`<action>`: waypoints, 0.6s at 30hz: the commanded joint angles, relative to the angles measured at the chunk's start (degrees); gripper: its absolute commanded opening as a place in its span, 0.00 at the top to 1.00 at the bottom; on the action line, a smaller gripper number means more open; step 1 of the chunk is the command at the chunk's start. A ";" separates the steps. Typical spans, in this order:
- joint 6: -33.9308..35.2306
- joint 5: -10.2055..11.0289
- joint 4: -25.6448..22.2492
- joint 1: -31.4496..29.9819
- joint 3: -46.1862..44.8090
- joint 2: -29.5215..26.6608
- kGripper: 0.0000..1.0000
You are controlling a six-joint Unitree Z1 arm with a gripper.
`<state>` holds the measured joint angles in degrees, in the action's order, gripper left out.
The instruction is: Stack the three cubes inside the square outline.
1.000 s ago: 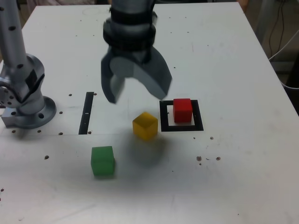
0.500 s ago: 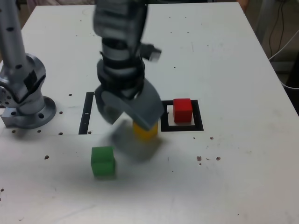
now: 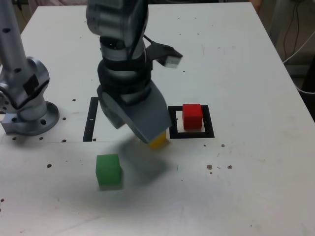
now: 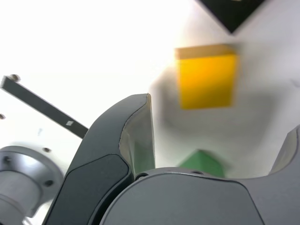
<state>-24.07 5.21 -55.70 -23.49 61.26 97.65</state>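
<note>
Tool [image 4: 220, 136], jaws spread. In the exterior view, around it: yellow cube [image 3: 157, 140], four o'clock, partly hidden; green cube [image 3: 108, 169], seven o'clock; red cube [image 3: 192, 117], three o'clock, inside square outline [image 3: 209, 122]. Lettering: none legible.

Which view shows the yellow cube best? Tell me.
The wrist view: there the yellow cube sits uncovered, though slightly blurred. In the exterior view, the gripper hides much of it, leaving only a small part visible.

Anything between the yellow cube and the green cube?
In the wrist view, only bare, shadowed white tabletop separates the yellow cube from the green cube.
</note>
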 commanded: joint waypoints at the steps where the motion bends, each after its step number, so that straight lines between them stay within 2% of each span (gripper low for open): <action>1: -0.04 -0.68 -0.20 -0.49 1.65 1.49 0.01; 6: 0.36 -1.11 0.36 -0.77 3.39 4.90 0.01; 10: 0.96 -0.61 1.21 -0.77 3.06 6.75 0.03; 18: 3.66 3.51 0.79 -0.77 1.86 5.84 0.06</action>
<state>-21.01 7.91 -54.60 -24.40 64.19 103.00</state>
